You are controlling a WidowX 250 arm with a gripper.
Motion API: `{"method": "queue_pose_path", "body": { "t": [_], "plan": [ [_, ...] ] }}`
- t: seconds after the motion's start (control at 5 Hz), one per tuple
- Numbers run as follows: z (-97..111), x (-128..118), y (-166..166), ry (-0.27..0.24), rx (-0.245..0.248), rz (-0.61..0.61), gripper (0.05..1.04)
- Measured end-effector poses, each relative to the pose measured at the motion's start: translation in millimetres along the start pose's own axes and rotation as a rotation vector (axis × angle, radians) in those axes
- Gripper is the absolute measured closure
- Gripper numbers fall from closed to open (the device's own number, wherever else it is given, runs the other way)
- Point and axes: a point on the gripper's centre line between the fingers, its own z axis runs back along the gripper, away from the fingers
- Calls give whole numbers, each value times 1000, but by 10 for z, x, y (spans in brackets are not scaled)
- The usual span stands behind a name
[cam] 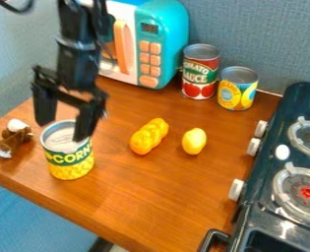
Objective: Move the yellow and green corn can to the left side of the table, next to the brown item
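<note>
1. Find the corn can [71, 160] standing upright near the front left edge of the wooden surface [134, 197], below the black gripper [63, 131].
2. Note the jaws: open wide, one at each side of the can's top in this view. Cannot tell from here whether touching the rim or just above.
3. Best to centre over the lid first, leaving even room on both sides, so as not to clip the rim and tip the can.
4. Go straight down beside the wall, low enough for a firm hold on the smooth, round side rather than on the rim alone.
5. Watch the left side: mind the brown-and-white toy [14, 138] near the can, easily nudged by a sideways shift.
6. Close evenly and gently, avoiding any push toward the nearby edge.
7. Steer well clear of the braided yellow toy [149, 136] and the lemon [194, 141] in any sideways move.
</note>
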Motion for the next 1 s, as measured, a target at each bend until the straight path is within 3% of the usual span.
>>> {"method": "queue_pose_path", "body": {
  "t": [0.2, 0.4, 0.6, 0.8, 1.0],
  "plan": [
    [148, -125, 66, -58, -32, 4, 77],
    [137, -151, 192, -59, -27, -166, 77],
    [79, -125, 526, -109, -11, -337, 77],
    [47, -76, 748, -171, 14, -376, 77],
    [58, -36, 846, -198, 6, -360, 77]
  ]
}}
